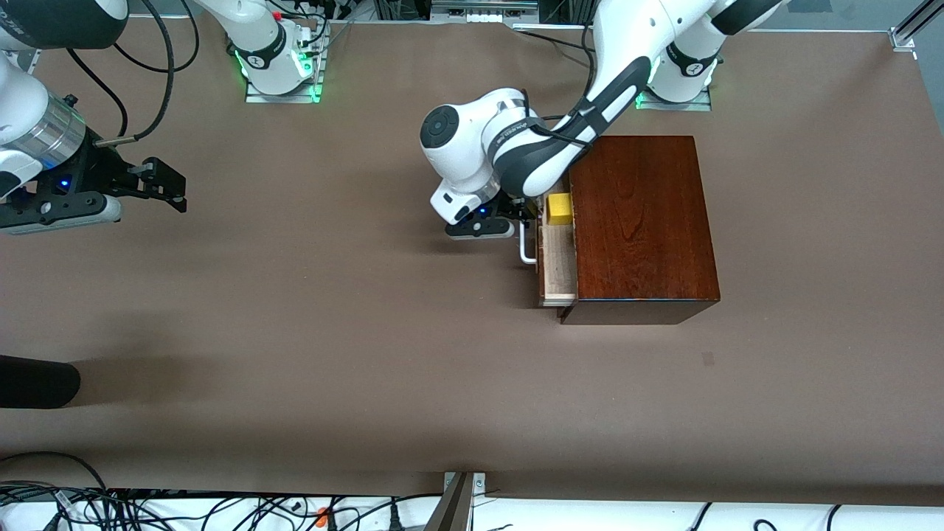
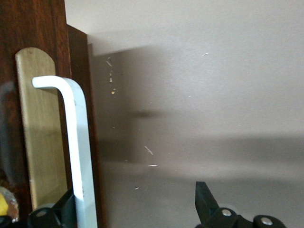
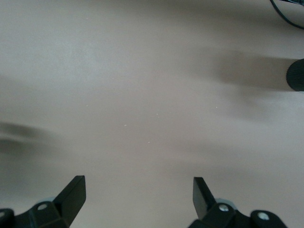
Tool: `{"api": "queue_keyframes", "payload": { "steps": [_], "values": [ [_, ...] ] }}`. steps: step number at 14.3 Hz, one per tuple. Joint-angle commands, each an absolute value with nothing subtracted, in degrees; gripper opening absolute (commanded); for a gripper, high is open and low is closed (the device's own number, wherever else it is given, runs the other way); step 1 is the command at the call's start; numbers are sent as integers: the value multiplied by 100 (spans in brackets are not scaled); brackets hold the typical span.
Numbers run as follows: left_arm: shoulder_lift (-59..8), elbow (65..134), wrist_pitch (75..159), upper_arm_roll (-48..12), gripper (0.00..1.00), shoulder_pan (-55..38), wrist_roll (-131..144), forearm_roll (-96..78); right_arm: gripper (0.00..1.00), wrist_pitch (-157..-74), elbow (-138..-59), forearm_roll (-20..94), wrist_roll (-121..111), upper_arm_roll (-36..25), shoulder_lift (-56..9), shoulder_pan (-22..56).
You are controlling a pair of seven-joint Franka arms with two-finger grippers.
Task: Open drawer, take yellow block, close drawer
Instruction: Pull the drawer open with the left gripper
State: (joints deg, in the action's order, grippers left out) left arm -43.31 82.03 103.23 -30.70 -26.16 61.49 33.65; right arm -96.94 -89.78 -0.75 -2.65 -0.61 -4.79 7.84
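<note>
The drawer [image 1: 558,258] sticks a little way out of the wooden box [image 1: 641,221], so the yellow block [image 1: 558,209] shows inside it at the end nearer the robots. The left gripper [image 1: 516,221] is bent down low in front of the drawer at its white handle [image 1: 526,247], its fingers [image 2: 204,199] spread wide, one of them right beside the bar, which looks like a good spot for pulling. The right gripper [image 1: 173,188] waits up over the bare surface [image 1: 332,332] at the right arm's end, fingers [image 3: 202,192] spread too.
</note>
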Motion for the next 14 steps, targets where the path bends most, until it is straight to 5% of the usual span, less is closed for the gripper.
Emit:
{"api": "queue_keyframes", "payload": {
  "steps": [1,14],
  "values": [
    [-4816,7446,10468,-3146,100,-2979,6293,3331,100,-9650,-8868,-149,-229,-70,-510,782],
    [-5327,6451,10679,-3155,100,-3393,6504,3278,100,-9659,-8868,-149,-229,-70,-518,773]
  ]
}}
